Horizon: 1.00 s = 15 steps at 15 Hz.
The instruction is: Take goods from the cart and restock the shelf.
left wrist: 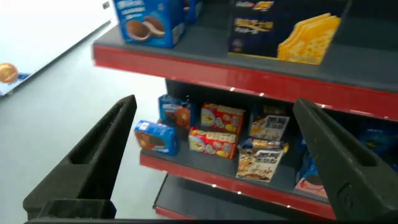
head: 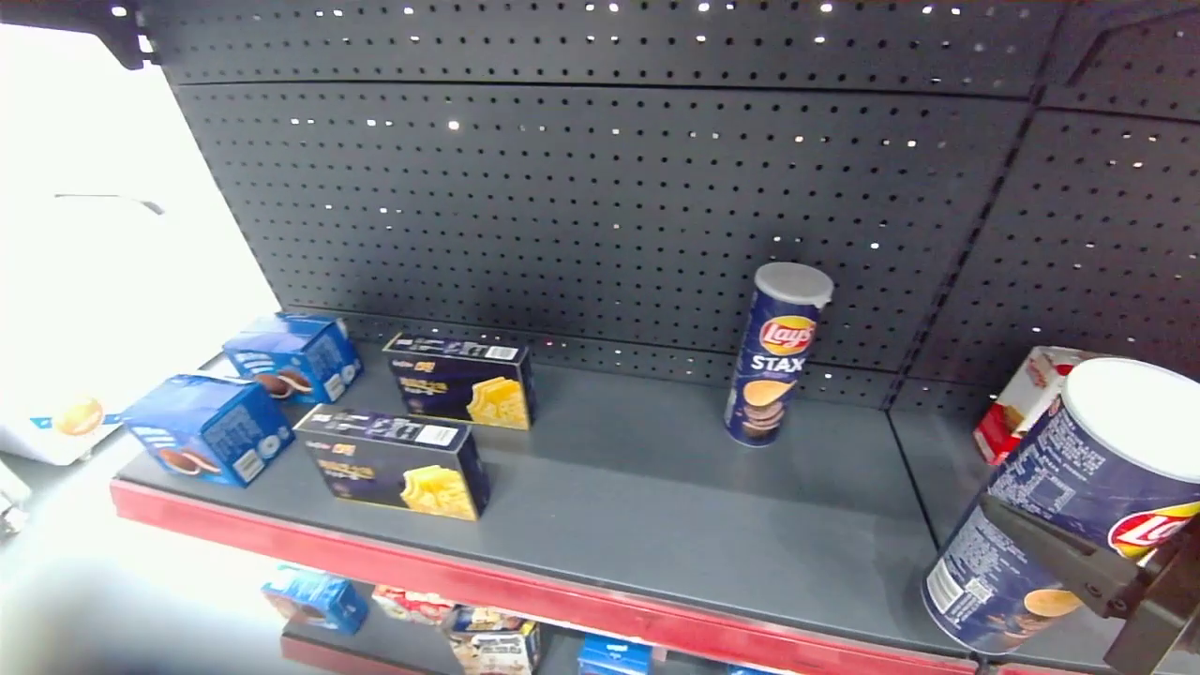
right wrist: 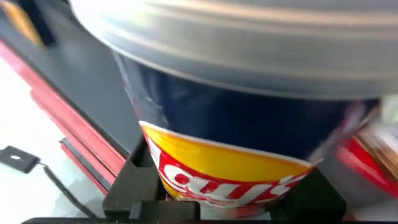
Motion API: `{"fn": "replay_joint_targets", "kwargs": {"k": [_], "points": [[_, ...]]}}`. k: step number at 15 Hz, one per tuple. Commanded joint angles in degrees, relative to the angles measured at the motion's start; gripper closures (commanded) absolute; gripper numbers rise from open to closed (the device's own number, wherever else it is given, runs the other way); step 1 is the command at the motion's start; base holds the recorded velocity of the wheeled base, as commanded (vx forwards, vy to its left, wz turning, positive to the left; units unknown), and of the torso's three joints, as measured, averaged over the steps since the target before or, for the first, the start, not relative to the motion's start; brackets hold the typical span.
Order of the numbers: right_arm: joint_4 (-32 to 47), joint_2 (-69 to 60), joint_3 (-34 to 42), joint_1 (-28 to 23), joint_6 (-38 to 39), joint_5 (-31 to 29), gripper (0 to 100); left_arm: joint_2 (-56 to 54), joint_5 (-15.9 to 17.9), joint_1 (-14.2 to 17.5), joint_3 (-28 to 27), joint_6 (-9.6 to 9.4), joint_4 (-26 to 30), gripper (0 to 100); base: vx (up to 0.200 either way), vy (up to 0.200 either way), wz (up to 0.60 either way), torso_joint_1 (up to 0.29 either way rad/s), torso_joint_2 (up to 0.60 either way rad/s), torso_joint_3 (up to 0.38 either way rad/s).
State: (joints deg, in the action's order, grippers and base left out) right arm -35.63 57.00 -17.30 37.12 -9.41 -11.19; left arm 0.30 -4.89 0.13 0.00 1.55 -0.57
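Dark pegboard shelf (head: 656, 506), grey deck, red lip. Right gripper (right wrist: 221, 190) clamping can (head: 1059, 497) at mid-body, hanging over deck's front edge at shelf's right end. Can tilting, long axis running 7 to 1 o'clock in head view, lid at 1. Second can (head: 776, 356) standing upright at 10 o'clock from it, well apart; bare deck between looking likeliest spot. Red box (head: 1017, 398) sitting near at 12. Left gripper (left wrist: 217, 162) gaping wide, holding nothing; right arm nearer.
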Motion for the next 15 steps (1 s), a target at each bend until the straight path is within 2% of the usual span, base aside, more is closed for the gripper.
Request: {"fn": "replay_joint_targets", "kwargs": {"k": [1, 7, 10, 15], "points": [[-0.05, -0.05, 0.16, 0.23, 0.01, 0.47, 100, 0.05, -0.03, 0.04, 0.0, 0.03, -0.04, 0, 0.0, 0.0, 0.0, 0.0, 0.0, 0.0], [-0.05, 0.13, 0.34, 0.76, 0.62, 1.35, 100, 0.05, -0.03, 0.04, 0.0, 0.03, -0.04, 0, 0.0, 0.0, 0.0, 0.0, 0.0, 0.0], [-0.14, -0.14, 0.16, 0.67, 1.15, 3.54, 100, 0.05, -0.03, 0.04, 0.0, 0.03, -0.04, 0, 0.0, 0.0, -0.6, -0.002, 0.0, 0.004], [-0.23, -0.23, 0.25, 0.76, 1.41, 3.72, 100, 0.05, -0.03, 0.04, 0.0, 0.03, -0.04, 0, 0.0, 0.0, 0.0, 0.0, 0.0, 0.0]]}}
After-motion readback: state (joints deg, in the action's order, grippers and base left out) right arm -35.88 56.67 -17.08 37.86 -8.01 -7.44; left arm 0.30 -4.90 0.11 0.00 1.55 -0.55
